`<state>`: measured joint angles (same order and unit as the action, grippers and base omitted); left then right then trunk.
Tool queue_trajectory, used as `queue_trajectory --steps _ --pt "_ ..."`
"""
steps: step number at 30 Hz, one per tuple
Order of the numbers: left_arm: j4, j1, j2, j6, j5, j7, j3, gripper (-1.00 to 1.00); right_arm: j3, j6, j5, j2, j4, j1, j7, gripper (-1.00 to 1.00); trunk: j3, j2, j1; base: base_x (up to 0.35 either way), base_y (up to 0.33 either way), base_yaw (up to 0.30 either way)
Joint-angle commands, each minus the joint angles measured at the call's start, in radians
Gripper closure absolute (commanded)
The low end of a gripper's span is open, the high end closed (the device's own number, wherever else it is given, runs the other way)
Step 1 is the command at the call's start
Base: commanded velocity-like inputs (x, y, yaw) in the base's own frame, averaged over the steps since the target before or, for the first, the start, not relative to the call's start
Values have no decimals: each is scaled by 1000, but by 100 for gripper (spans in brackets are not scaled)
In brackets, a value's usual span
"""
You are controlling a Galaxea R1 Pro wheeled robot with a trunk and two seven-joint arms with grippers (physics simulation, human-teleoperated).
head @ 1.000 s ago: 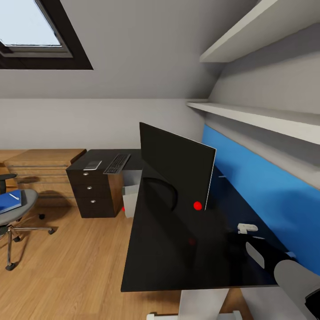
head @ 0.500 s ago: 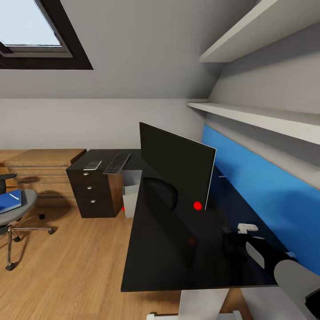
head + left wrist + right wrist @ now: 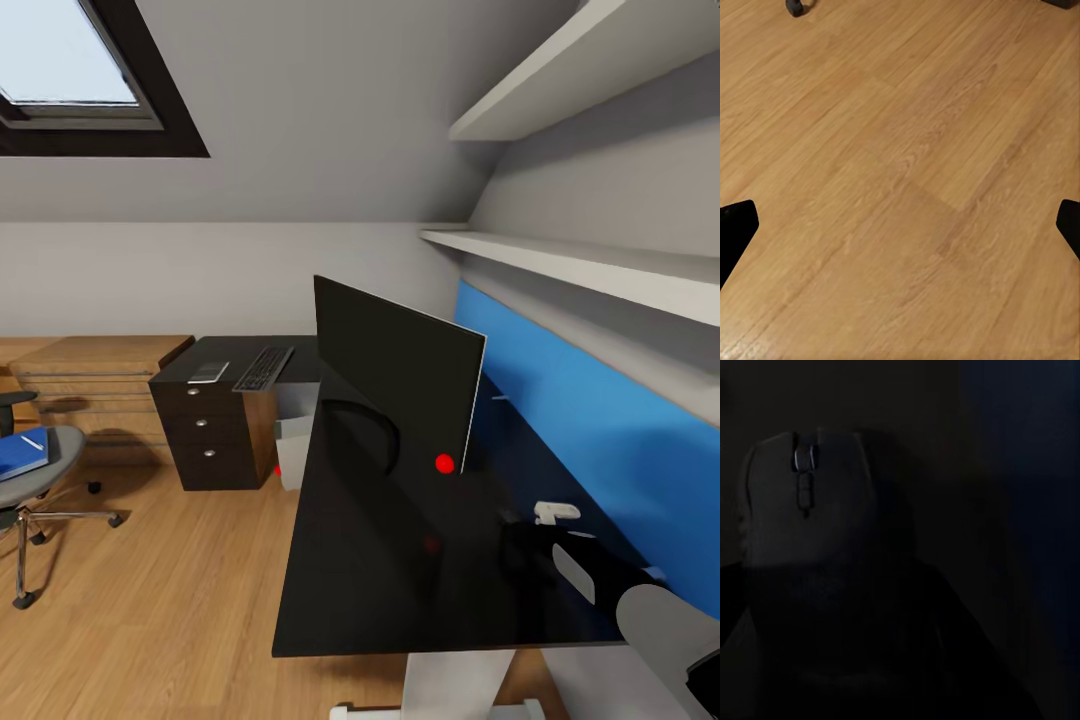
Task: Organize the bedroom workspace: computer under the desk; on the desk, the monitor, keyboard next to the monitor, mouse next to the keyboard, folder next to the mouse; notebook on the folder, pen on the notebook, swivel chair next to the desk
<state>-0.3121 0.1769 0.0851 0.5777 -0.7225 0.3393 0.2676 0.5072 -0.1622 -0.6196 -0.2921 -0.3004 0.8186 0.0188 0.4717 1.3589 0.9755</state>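
Glossy black desk (image 3: 370,560), bright-blue folder (image 3: 20,452), grey chair (image 3: 40,470)

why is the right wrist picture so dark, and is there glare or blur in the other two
Right wrist view: the camera sits low over the black desk, so the mouse is barely lit, only its wheel and outline readable. Head view: evenly lit and sharp; the glossy desktop mirrors the monitor and its red dot. Left wrist view: bright wood floor, slightly soft grain, no glare.

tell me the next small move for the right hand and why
Probably close the right hand on the mouse: the right wrist view shows the mouse very near, and it lies far along the desk from the keyboard.
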Motion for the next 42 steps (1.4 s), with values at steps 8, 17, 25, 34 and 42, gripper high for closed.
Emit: queue_trajectory --steps 8,17,25,34,42 --pt "0 1 1 -2 -2 3 10 -100 5 57 -7 0 -9 1 -3 100 -24 -56 -31 0 0 0" --pt "5 1 0 -13 -3 6 13 -100 5 210 -13 1 -11 -1 -3 100 -52 -119 -65 -48 5 0" --pt "15 1 1 -13 -6 7 10 -100 8 321 -16 18 -14 -4 -3 100 -77 -175 -96 -311 85 0" --pt "21 1 1 -14 -6 7 9 -100 10 414 5 79 -62 -39 -20 100 -106 -238 -130 -297 87 0" --pt "22 1 -7 -13 2 6 20 -100 11 329 177 184 -406 -237 -263 100 -112 -252 -138 -40 10 0"
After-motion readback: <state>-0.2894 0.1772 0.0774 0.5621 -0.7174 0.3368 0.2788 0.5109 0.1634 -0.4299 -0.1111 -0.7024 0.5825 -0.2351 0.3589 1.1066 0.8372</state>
